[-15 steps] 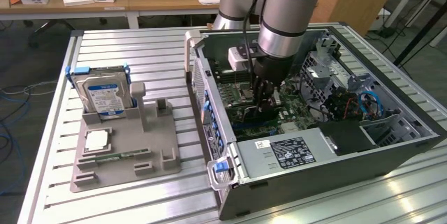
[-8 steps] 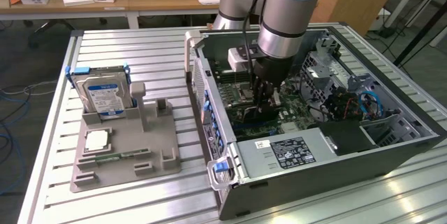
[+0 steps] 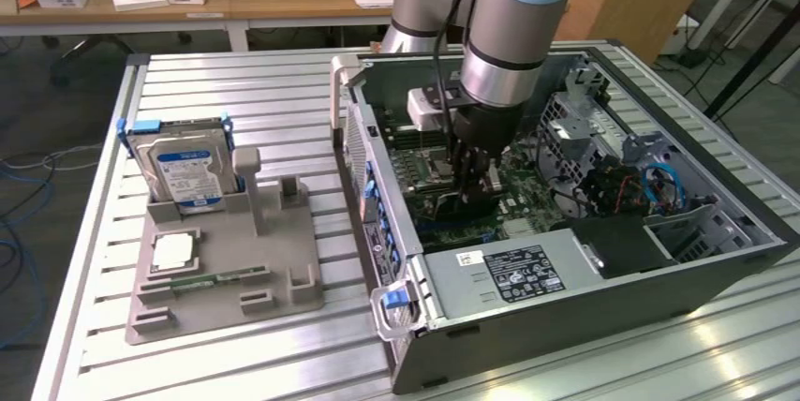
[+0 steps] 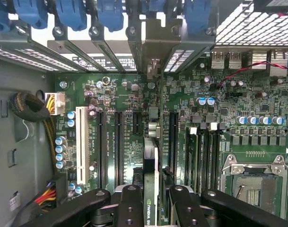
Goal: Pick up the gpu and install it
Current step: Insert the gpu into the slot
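Gpu (image 4: 152,189) is being gripped edge-on by the end effector (image 4: 153,208), its long axis paralleling the motherboard (image 4: 134,94) slots directly beneath.

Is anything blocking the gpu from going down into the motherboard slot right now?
Nothing visible does. The tool holds the gpu edge-on above the motherboard, inside the open computer case. The long slots beside the card look bare, though the card itself hides whatever lies directly beneath it.
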`<action>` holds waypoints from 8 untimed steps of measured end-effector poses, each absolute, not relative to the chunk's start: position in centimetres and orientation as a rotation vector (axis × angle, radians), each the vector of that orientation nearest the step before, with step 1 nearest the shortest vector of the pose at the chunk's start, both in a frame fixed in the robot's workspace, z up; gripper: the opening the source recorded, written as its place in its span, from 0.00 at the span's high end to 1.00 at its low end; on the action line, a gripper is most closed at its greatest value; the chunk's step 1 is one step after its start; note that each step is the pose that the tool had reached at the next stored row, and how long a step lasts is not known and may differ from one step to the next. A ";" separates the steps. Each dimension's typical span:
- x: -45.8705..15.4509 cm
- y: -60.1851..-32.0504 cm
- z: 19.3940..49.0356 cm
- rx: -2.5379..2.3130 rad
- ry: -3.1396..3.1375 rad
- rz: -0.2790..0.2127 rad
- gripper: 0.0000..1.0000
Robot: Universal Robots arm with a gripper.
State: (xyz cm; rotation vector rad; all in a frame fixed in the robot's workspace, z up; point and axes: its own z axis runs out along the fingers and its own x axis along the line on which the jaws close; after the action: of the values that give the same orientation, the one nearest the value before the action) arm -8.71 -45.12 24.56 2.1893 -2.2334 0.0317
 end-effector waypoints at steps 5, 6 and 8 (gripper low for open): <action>-8.7 -45.1 24.5 2.189 -2.233 0.032 0.74; -8.7 -45.1 24.5 2.189 -2.233 0.032 0.74; -8.7 -45.1 24.5 2.189 -2.233 0.032 0.74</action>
State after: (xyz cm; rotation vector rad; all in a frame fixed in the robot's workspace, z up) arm -8.74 -45.13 24.52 2.1887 -2.2331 0.0318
